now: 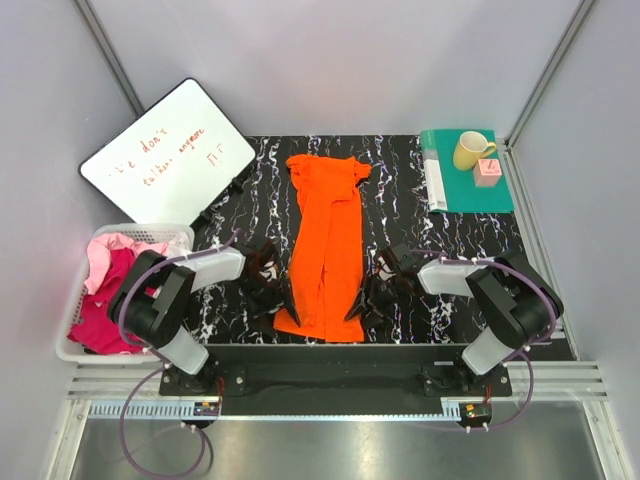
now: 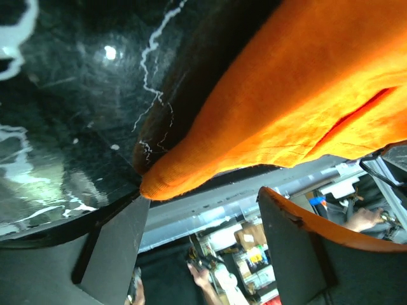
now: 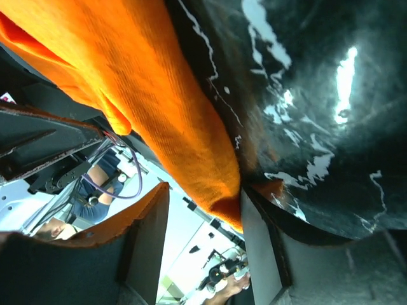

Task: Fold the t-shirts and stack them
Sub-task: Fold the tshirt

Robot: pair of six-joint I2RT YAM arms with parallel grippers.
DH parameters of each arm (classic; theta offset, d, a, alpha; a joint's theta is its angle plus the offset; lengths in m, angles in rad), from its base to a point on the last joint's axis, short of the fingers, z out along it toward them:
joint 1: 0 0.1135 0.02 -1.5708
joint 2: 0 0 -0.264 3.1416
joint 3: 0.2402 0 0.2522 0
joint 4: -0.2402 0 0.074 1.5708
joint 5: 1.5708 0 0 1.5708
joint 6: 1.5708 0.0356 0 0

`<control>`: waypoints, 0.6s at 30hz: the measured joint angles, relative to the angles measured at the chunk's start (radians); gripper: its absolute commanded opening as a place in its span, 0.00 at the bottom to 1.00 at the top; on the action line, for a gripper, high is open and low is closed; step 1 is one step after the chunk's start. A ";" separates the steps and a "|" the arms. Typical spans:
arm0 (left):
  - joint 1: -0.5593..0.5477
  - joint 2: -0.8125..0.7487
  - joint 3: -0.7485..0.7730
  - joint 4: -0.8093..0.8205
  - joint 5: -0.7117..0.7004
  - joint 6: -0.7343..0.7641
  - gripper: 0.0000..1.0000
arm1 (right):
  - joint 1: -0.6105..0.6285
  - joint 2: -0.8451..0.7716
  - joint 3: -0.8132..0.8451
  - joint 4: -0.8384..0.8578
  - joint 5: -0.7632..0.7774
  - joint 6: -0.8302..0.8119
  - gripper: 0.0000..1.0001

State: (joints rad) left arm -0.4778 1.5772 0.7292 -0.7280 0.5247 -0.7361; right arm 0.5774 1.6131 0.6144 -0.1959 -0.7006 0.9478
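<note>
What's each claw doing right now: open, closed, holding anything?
Left claw: open, corner of the orange shirt beside one finger, not pinched.
Right claw: open, shirt hem between the fingers, not pinched.

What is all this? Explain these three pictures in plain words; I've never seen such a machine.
The wide picture looks down on two robot arms, the left arm and the right arm, mounted on a frame in front of a black marbled table. The other two come from cameras on their wrists, seeing the table up close. An orange t-shirt lies in the middle; pink t-shirts lie in a white basket on the left. At the back are a whiteboard and a yellow mug on a green mat. The left gripper and the right gripper sit at the shirt's near corners, jaws apart, clamping nothing.
</note>
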 measured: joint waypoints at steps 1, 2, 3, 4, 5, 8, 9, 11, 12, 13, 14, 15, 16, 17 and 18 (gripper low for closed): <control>0.000 0.012 0.004 -0.003 0.008 -0.001 0.70 | 0.000 -0.001 0.000 -0.007 -0.002 -0.001 0.58; 0.000 0.023 0.008 -0.007 0.013 -0.002 0.67 | 0.001 -0.004 0.000 -0.014 0.000 -0.001 0.58; 0.000 0.032 0.010 -0.009 0.019 -0.002 0.61 | 0.001 -0.008 0.000 -0.029 0.001 -0.005 0.59; 0.000 0.042 0.012 -0.011 0.023 -0.002 0.57 | 0.001 -0.013 -0.001 -0.044 0.003 -0.009 0.58; 0.000 0.049 0.014 -0.014 0.026 -0.003 0.54 | 0.001 -0.016 -0.001 -0.059 0.004 -0.014 0.59; 0.000 0.074 0.017 -0.019 0.034 0.003 0.42 | 0.002 -0.030 -0.014 -0.077 0.003 -0.032 0.59; 0.000 0.076 0.016 -0.020 0.034 0.002 0.40 | 0.002 -0.034 -0.019 -0.079 0.003 -0.036 0.58; 0.000 0.079 0.015 -0.016 0.032 0.010 0.31 | 0.002 -0.041 -0.028 -0.079 0.000 -0.046 0.58; 0.000 0.081 0.015 -0.014 0.029 0.013 0.27 | 0.002 -0.043 -0.032 -0.079 -0.002 -0.050 0.57; 0.000 0.081 0.014 -0.011 0.028 0.016 0.20 | 0.002 -0.045 -0.034 -0.079 -0.003 -0.053 0.49; 0.000 0.081 0.013 -0.006 0.026 0.018 0.16 | 0.003 -0.046 -0.034 -0.079 -0.003 -0.055 0.44; 0.000 0.081 0.013 -0.002 0.023 0.023 0.12 | 0.003 -0.046 -0.035 -0.080 0.000 -0.062 0.37; 0.000 0.082 0.013 0.004 0.021 0.027 0.08 | 0.005 -0.045 -0.035 -0.080 0.003 -0.073 0.16; 0.000 0.082 0.012 0.010 0.020 0.031 0.00 | 0.006 -0.044 -0.035 -0.082 0.004 -0.082 0.09; -0.001 0.082 0.012 0.014 0.021 0.032 0.00 | 0.006 -0.043 -0.035 -0.082 0.003 -0.091 0.03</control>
State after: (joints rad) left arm -0.4786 1.6592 0.7414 -0.7139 0.5461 -0.7040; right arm 0.5838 1.5703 0.5793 -0.2783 -0.6975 0.8566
